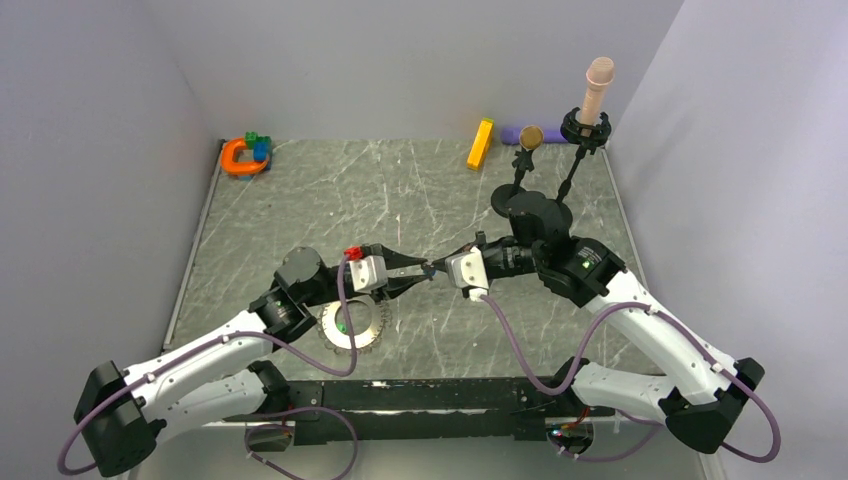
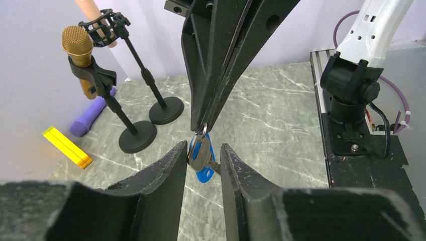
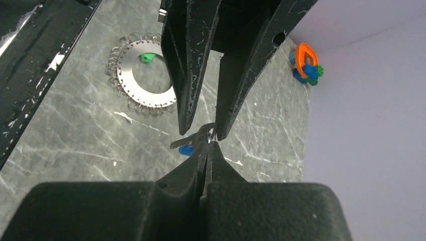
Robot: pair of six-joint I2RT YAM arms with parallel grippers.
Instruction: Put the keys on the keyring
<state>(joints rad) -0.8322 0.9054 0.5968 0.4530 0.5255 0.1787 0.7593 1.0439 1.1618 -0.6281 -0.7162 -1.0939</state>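
Note:
My two grippers meet tip to tip above the middle of the table. The right gripper (image 3: 211,142) is shut on a small wire loop (image 2: 201,131), from which a blue-headed key (image 2: 203,158) hangs. The left gripper (image 2: 203,150) has its fingers on either side of that key, the metal blade near one fingertip. The keyring (image 1: 352,325), a flat silvery toothed ring, lies on the table under the left forearm. A green key (image 3: 146,57) lies inside its opening. In the top view both grippers (image 1: 428,269) partly hide the blue key.
Two black microphone stands (image 1: 530,200) stand at the back right, with a purple cylinder (image 1: 515,135) and a yellow bar (image 1: 480,144) beside them. An orange horseshoe toy (image 1: 243,157) sits in the back left corner. Grey walls enclose three sides.

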